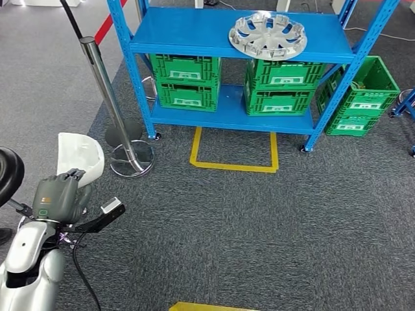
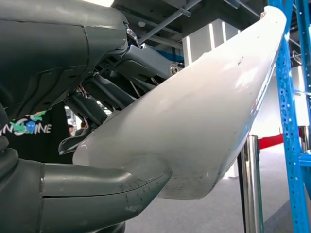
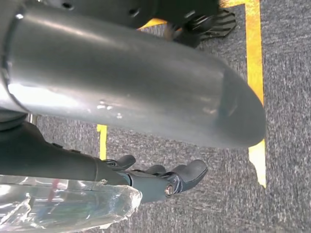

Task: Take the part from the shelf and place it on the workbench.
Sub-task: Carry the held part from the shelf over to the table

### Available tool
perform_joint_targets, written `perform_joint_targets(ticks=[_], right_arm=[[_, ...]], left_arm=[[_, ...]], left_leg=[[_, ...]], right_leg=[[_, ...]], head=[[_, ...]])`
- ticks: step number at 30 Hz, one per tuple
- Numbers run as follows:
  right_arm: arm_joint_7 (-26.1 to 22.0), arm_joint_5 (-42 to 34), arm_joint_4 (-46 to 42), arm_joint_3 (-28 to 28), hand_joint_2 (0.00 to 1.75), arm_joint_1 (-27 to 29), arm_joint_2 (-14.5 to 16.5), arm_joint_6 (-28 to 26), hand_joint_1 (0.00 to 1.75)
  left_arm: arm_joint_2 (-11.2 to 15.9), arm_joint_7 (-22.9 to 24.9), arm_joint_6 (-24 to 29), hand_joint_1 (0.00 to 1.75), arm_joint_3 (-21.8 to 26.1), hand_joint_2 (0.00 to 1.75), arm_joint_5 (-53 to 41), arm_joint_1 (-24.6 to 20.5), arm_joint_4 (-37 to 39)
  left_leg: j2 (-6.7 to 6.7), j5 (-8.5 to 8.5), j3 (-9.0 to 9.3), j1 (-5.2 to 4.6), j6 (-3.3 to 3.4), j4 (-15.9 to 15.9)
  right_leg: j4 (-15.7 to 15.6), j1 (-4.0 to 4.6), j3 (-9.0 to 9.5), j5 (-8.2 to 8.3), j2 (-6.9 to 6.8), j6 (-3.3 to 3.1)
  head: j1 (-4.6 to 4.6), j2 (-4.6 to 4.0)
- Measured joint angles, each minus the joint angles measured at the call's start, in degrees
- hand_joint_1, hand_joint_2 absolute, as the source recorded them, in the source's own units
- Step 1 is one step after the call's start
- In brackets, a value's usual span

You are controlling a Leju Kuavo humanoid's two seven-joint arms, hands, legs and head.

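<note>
A white curved shell part point(image 1: 80, 155) sits in my left hand point(image 1: 58, 197) at the lower left of the head view, held low over the carpet. The left wrist view shows the same white part point(image 2: 205, 111) close up, clamped between the grey thumb point(image 2: 92, 194) and the darker fingers point(image 2: 121, 77). My right hand point(image 3: 157, 179) hangs over the carpet with its fingers stretched out, apart from the thumb, and nothing in them. The blue shelf point(image 1: 235, 39) stands ahead, some distance from both hands.
A silver hubcap point(image 1: 268, 34) lies on the shelf's top board, with green crates point(image 1: 186, 81) below and another green crate point(image 1: 364, 97) at its right. Chrome barrier posts point(image 1: 105, 91) stand left of the shelf. Yellow floor tape point(image 1: 235, 165) marks a box before it.
</note>
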Motion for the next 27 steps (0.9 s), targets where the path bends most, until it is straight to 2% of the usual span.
perform_joint_targets(ticks=[1,2,5,6,7,8,9,10,11,12,13,14,16,17,18,20,21,22,23,25,26,27], right_arm=[[-0.01,0.00,0.04,0.07,0.00,-0.05,-0.03,0.01,0.00],[-0.02,0.00,0.09,0.12,0.00,-0.06,-0.04,0.01,0.00],[-0.05,0.02,0.19,0.16,0.00,0.01,-0.13,0.00,0.00],[-0.06,0.02,0.21,0.17,0.00,0.00,-0.16,-0.01,0.00],[-0.06,0.02,0.22,0.17,0.00,0.00,-0.16,-0.01,0.00],[-0.07,0.02,0.23,0.17,0.00,-0.01,-0.17,-0.01,0.00],[-0.07,0.03,0.25,0.17,0.00,0.00,-0.17,0.00,0.00],[-0.07,0.04,0.26,0.17,0.00,0.02,-0.17,0.00,0.00],[-0.07,0.04,0.27,0.17,0.00,0.03,-0.17,0.00,0.00],[-0.07,0.05,0.28,0.17,0.00,0.03,-0.17,0.00,0.00],[-0.07,0.05,0.29,0.17,0.00,0.03,-0.17,0.00,0.00],[-0.07,0.05,0.29,0.17,0.00,0.03,-0.17,-0.01,0.00],[-0.07,0.08,0.34,0.18,0.00,0.02,-0.17,-0.01,0.00],[-0.09,0.13,0.38,0.19,0.00,0.01,-0.17,-0.01,0.00],[-0.11,0.19,0.41,0.19,0.00,0.02,-0.17,-0.01,0.00],[-0.16,0.38,0.43,0.20,0.00,0.05,-0.18,-0.01,0.00],[-0.19,0.50,0.44,0.22,0.00,0.08,-0.19,-0.03,0.00],[-0.21,0.71,0.44,0.28,0.00,0.10,-0.19,-0.13,0.00],[-0.22,1.10,0.44,0.40,0.00,0.12,-0.20,-0.34,0.00],[-0.20,2.22,0.44,0.81,0.00,0.27,-0.20,-0.99,0.00],[-0.14,2.79,0.44,1.09,0.00,0.38,-0.20,-1.34,0.00],[-0.08,3.23,0.42,1.38,0.00,0.49,-0.20,-1.60,0.00]], left_arm=[[0.01,0.02,0.00,1.75,0.00,1.75,-0.01,-0.03,0.00],[0.01,0.03,0.00,1.75,0.00,1.75,-0.01,-0.07,0.00],[-0.02,0.12,0.00,1.75,-0.01,1.75,-0.02,-0.02,0.00],[-0.01,0.14,0.00,1.75,-0.02,1.75,-0.02,0.03,0.00],[0.02,0.15,0.00,1.75,-0.02,1.75,-0.01,0.06,0.00],[0.07,0.15,0.00,1.75,-0.02,1.75,-0.01,0.05,0.00],[0.11,0.15,0.00,1.75,-0.03,1.75,-0.01,0.06,0.00],[0.14,0.15,0.00,1.75,-0.03,1.75,-0.01,0.07,0.00],[0.15,0.15,0.00,1.75,-0.03,1.75,-0.02,0.08,0.00],[0.16,0.15,0.00,1.75,-0.03,1.75,-0.02,0.10,0.00],[0.17,0.15,0.00,1.75,-0.03,1.75,-0.02,0.10,0.00],[0.17,0.16,0.00,1.75,-0.03,1.75,-0.02,0.08,0.00],[0.16,0.21,0.04,1.75,-0.02,1.75,-0.02,-0.02,-0.03],[0.15,0.22,0.07,1.75,-0.02,1.75,-0.02,-0.06,-0.06],[0.14,0.23,0.11,1.75,0.01,1.75,-0.02,-0.09,-0.10],[0.11,0.24,0.16,1.75,0.04,1.75,-0.02,-0.06,-0.15],[0.07,0.25,0.17,1.75,0.06,1.75,-0.02,-0.06,-0.17],[0.00,0.27,0.18,1.75,0.07,1.75,-0.02,-0.06,-0.17],[-0.07,0.30,0.19,1.75,0.09,1.75,-0.01,0.00,-0.17],[-0.15,0.39,0.20,1.75,0.22,1.75,0.00,0.25,-0.17],[-0.16,0.42,0.20,1.75,0.32,1.75,-0.01,0.45,-0.17],[-0.17,0.43,0.19,1.75,0.44,1.75,-0.01,0.64,-0.17]], left_leg=[[-0.03,0.26,-0.29,0.04,-0.40,0.24],[-0.07,0.57,-0.51,0.04,-0.80,0.45],[-0.25,1.28,-0.87,0.19,-1.91,0.63],[-0.30,0.20,-1.16,0.29,-2.23,1.27],[-0.34,-1.99,-1.68,0.37,-2.53,2.95],[-0.36,-5.02,-2.39,0.45,-2.79,5.72],[-0.35,-8.21,-3.15,0.46,-3.01,9.36],[-0.35,-10.53,-3.72,0.47,-3.12,13.00],[-0.36,-11.56,-3.76,0.47,-3.12,15.59],[-0.36,-11.39,-3.09,0.45,-3.00,16.58],[-0.36,-10.29,-1.53,0.41,-2.75,15.56],[-0.38,-8.87,0.99,0.32,-2.32,12.62],[-0.38,-7.85,6.65,-0.04,-1.19,4.68],[-0.38,-8.02,8.55,-0.26,-0.79,1.70],[-0.37,-8.41,9.44,-0.46,-0.53,0.09],[-0.34,-7.90,9.44,-0.52,-0.25,-0.79],[-0.27,-7.39,9.29,-0.43,-0.01,-1.11],[-0.19,-6.82,9.03,-0.30,0.27,-1.42],[-0.10,-6.31,8.68,-0.18,0.48,-1.62],[-0.03,-5.66,7.71,-0.30,0.76,-1.51],[-0.08,-5.39,7.31,-0.35,0.74,-1.44],[-0.19,-5.18,7.01,-0.39,0.66,-1.38]], right_leg=[[-2.66,0.03,1.47,0.89,0.20,-0.19],[-3.92,0.13,1.94,1.14,0.42,-0.51],[-3.69,0.32,0.63,1.74,0.57,-1.95],[-3.63,0.30,0.30,2.17,0.46,-2.50],[-3.67,0.25,-0.08,2.71,0.37,-3.05],[-3.64,0.24,-0.55,3.31,0.28,-3.45],[-3.60,0.31,-1.13,3.91,0.26,-3.67],[-3.53,0.40,-1.86,4.50,0.22,-3.80],[-3.44,0.51,-2.67,5.05,0.19,-3.85],[-3.35,0.65,-3.46,5.52,0.16,-3.86],[-3.26,0.79,-4.17,5.92,0.15,-3.85],[-3.20,0.94,-4.74,6.29,0.16,-3.82],[-3.15,1.16,-5.42,6.96,0.15,-3.56],[-3.13,1.19,-5.58,7.31,0.11,-3.30],[-3.14,1.14,-5.69,7.63,0.06,-2.95],[-3.20,0.97,-5.92,8.16,0.00,-2.21],[-2.82,0.94,-6.34,7.80,0.01,-1.88],[-1.47,0.94,-7.11,6.67,0.03,-1.60],[1.18,0.90,-8.36,4.78,0.05,-1.36],[8.76,0.76,-11.30,0.45,0.05,-0.90],[11.70,0.68,-12.18,-0.73,0.04,-0.71],[12.68,0.64,-12.06,-0.85,0.04,-0.59]], head=[[-0.07,0.00],[-0.11,0.00],[-0.25,0.00],[-0.32,0.00],[-0.36,0.00],[-0.48,0.00],[-0.57,0.00],[-0.62,0.00],[-0.64,0.00],[-0.64,0.00],[-0.64,0.00],[-0.63,0.00],[-0.58,0.00],[-0.56,0.00],[-0.58,0.00],[-0.64,0.00],[-0.61,0.00],[-0.46,0.00],[-0.31,0.00],[-0.04,0.00],[-0.03,0.00],[-0.02,0.00]])
